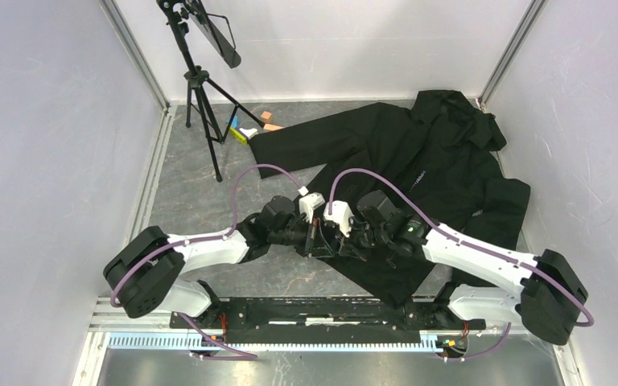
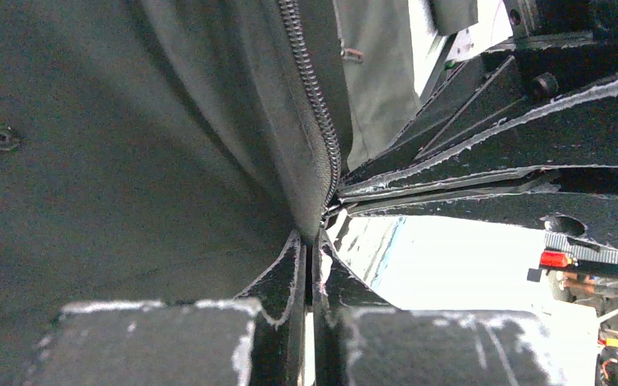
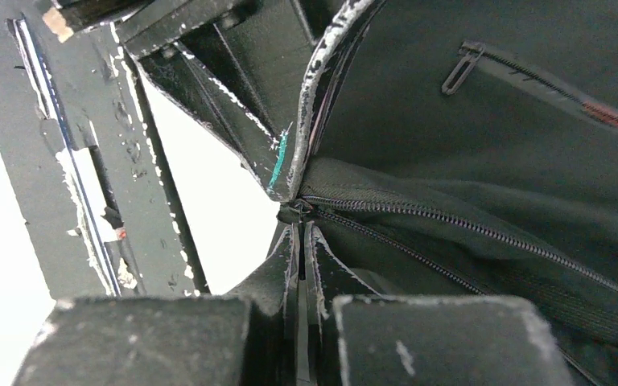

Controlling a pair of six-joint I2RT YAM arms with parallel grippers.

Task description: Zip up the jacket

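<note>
Hem work at table centre: the jacket [image 1: 418, 173] lies spread over the right half of the table [image 1: 193, 201], hood bunched in the far right corner, one sleeve reaching far-left, bottom hem toward the near side. Both arms meet at the hem's near-left edge, where the front zipper [image 2: 315, 92] starts, presumably because the two halves must be mated there before anything can slide. On the left gripper [image 2: 312, 241] the fingers are pressed together, pinching the fabric edge just below the lowest teeth, likely to anchor the cloth. On the right gripper [image 3: 299, 229] the fingers are likewise closed to a slit, tips at a small dark lump at the zipper's end (slider or end stop, too dark to tell). Whether metal or only cloth sits between the pads cannot be read. The two grippers' tips touch or nearly touch, crossing at an angle in both wrist views. Judgement: in the right wrist view the teeth run away from the pinch as two separate tracks, so closing looks barely begun. Count: one jacket, two arms, two grippers, one front zipper, one pocket zip pull [image 3: 459, 68] in each wrist view. Also one tripod [image 1: 197, 80] at far left, and at least four small coloured blocks [image 1: 249, 131] by its feet, well apart from the work.
</note>
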